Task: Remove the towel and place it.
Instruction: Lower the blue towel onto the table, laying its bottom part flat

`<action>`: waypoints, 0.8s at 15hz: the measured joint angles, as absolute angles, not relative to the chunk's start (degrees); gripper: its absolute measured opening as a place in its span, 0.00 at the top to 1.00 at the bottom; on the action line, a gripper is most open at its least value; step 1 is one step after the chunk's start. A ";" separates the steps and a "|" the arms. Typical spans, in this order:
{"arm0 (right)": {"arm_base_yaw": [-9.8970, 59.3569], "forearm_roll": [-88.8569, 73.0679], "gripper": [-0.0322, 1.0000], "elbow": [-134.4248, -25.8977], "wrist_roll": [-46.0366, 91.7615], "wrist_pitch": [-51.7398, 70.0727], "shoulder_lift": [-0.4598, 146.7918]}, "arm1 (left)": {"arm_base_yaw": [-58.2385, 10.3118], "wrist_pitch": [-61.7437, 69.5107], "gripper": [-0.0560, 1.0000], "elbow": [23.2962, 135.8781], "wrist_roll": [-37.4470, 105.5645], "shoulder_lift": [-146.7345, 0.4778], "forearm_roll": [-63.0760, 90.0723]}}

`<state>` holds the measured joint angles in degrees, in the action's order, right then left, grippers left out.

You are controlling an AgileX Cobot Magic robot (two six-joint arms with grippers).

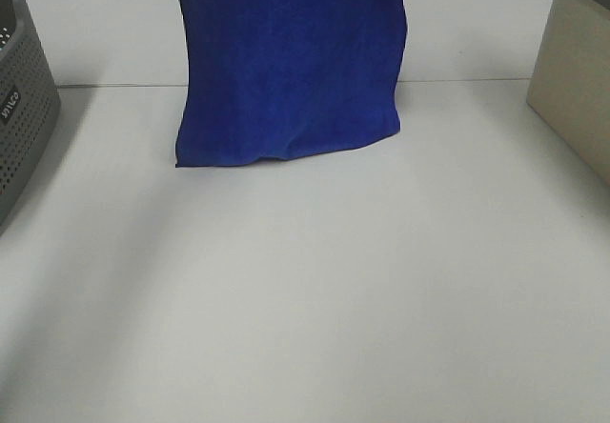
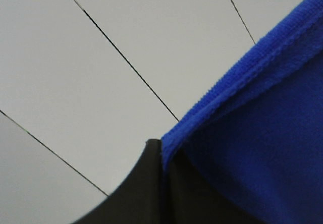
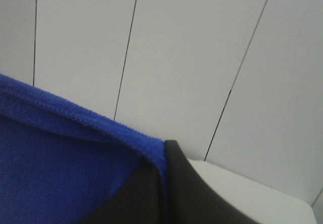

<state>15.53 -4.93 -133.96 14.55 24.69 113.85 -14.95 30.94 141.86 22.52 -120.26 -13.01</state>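
Closest to the lens in the left wrist view are the black jaws of the left gripper (image 2: pixel 162 151), pressed together with a corner of the towel (image 2: pixel 262 133) pinched in the seam between them. The towel's stitched hem runs up and away from that pinch, and the plush blue cloth fills the side of the picture beyond it. Behind lies a pale panelled surface (image 2: pixel 101 57) crossed by thin dark seams.

The right wrist view shows much the same. The right gripper (image 3: pixel 164 153) has its dark jaws closed on another corner of the towel (image 3: pixel 50 173), and the hem leads off from the grip along the cloth's upper edge. Pale panels (image 3: pixel 192 57) with dark seams stand behind it too.

From the high camera the towel (image 1: pixel 291 61) hangs as a broad royal-blue sheet over the far middle of the white table (image 1: pixel 305 299). Its top runs out of the frame. Its lower edge is slightly rumpled and sits down at the table surface, apparently touching it, though I cannot tell for certain.

A grey perforated basket (image 1: pixel 19 109) stands at the left edge of the table and a beige box (image 1: pixel 577 70) at the right edge, both well apart from the towel.
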 joint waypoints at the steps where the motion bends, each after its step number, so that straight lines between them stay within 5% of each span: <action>1: 15.13 -4.93 0.95 -133.96 14.50 21.54 114.53 | -14.84 24.41 0.95 141.86 22.52 -121.18 -14.04; 5: 14.44 -5.33 0.95 -135.10 14.50 15.18 115.85 | -14.67 11.29 0.95 141.86 22.57 -122.44 -15.87; 12: 14.44 -6.82 0.95 -135.22 14.50 29.45 115.68 | -14.67 25.73 0.95 141.86 22.69 -122.61 -15.30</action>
<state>14.44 -6.82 -135.22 14.50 29.45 115.68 -14.67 25.73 141.86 22.69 -122.61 -15.30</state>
